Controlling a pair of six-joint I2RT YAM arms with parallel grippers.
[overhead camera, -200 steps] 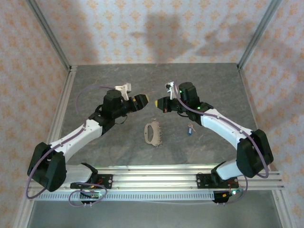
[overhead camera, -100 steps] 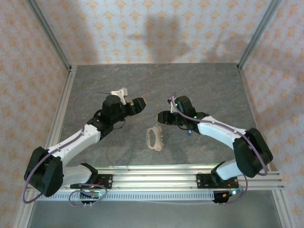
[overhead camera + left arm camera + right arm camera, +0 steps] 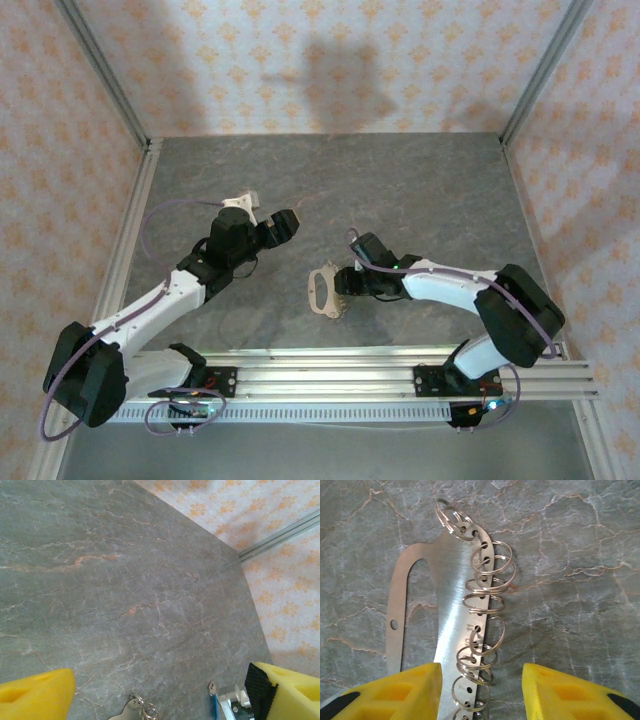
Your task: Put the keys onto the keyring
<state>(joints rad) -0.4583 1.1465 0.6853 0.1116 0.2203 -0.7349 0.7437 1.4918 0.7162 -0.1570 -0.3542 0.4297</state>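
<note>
The left arm (image 3: 150, 300) and right arm (image 3: 445, 285) were alike: white shells between bulky black joints, a thin lavender cable (image 3: 170, 204) looping along each. Tiny green lights (image 3: 398, 265) glowed on the right one. The left gripper (image 3: 160, 682) and right gripper (image 3: 481, 680) carried chunky yellow foam pads (image 3: 400, 692).

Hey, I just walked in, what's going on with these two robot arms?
The right gripper is poised over the keyring, a flat metal plate with a row of split rings, lying on the table; its jaws stand apart either side of the ring row, gripping nothing. The left gripper is open too, above bare table to the left. The small blue-headed key lies loose on the table, not yet on a ring.
</note>
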